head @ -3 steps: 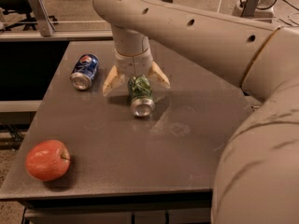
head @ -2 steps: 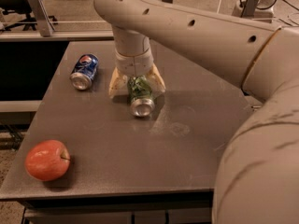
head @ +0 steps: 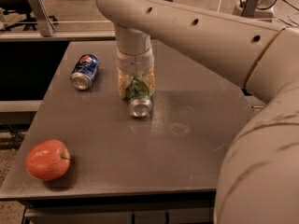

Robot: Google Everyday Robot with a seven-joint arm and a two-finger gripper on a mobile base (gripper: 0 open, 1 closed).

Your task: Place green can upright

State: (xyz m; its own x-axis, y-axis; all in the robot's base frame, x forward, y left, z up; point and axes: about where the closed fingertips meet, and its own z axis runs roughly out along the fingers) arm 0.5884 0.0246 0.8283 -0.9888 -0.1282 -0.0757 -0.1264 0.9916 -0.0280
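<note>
The green can lies on its side near the middle of the grey table, its silver end facing me. My gripper comes down from above over the can. Its two pale fingers are closing in on both sides of the green body. The far end of the can is hidden behind the gripper. The can still rests on the table top.
A blue Pepsi can lies on its side at the back left. A red apple sits near the front left corner. My large arm spans the right side of the view. The table's left edge drops to the floor.
The fingers were spread wide on either side of the green can a second ago. They are now closing in on its body. The can has barely moved.
</note>
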